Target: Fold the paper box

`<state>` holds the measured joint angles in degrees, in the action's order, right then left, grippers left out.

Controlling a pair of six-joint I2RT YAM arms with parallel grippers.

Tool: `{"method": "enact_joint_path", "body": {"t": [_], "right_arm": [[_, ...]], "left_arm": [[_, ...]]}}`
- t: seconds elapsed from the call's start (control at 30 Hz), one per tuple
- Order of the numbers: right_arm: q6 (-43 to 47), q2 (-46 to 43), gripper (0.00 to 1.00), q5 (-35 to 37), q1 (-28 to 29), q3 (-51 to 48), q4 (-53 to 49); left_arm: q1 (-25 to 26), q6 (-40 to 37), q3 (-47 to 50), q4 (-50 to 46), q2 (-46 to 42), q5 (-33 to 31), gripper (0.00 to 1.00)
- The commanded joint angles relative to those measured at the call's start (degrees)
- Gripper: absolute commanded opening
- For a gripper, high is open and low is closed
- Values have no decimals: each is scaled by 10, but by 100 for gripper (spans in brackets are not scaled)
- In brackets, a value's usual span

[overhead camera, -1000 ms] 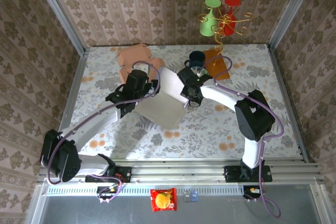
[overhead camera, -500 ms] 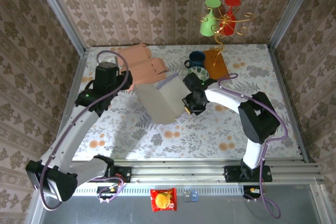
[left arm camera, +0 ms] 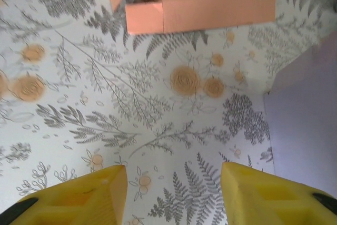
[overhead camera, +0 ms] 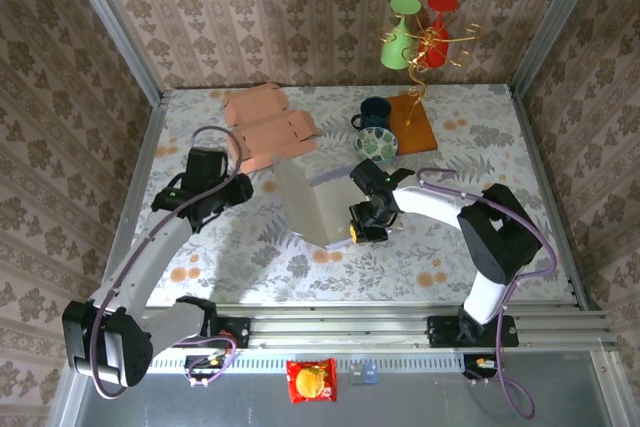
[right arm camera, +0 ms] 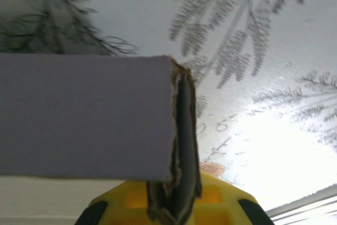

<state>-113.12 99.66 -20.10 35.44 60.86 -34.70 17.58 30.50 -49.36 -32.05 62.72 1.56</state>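
Over bench: right jaws clamped on paper box edge; left jaws apart, empty, hovering near it.

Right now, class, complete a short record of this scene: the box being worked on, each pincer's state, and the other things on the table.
Work piece: grey paper box, bent along a crease, not yet a closed box
Right pincer: shut on the grey paper box's edge
Left pincer: open, holding nothing, above the floral tablecloth
Spare stock: flat orange cardboard blanks, far left of the table
Other items: dark mug, patterned bowl, wooden board with a gold cup stand
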Motion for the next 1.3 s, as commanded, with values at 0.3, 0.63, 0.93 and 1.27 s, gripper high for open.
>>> {"method": "enact_joint_path", "body": {"t": [0.3, 0.63, 0.93, 1.27], "right_arm": [[-115, -2, 10, -22, 17, -72, 73], [-93, -20, 41, -9, 19, -65, 43], [88, -102, 51, 100, 15, 28, -118], [734, -15, 46, 235, -49, 204, -175]], "left_arm": [[50, 63, 72, 117, 67, 77, 47], [77, 78, 70, 152, 100, 76, 47], [78, 73, 59, 142, 97, 57, 47], [52, 65, 1, 66, 53, 30, 50]]}}
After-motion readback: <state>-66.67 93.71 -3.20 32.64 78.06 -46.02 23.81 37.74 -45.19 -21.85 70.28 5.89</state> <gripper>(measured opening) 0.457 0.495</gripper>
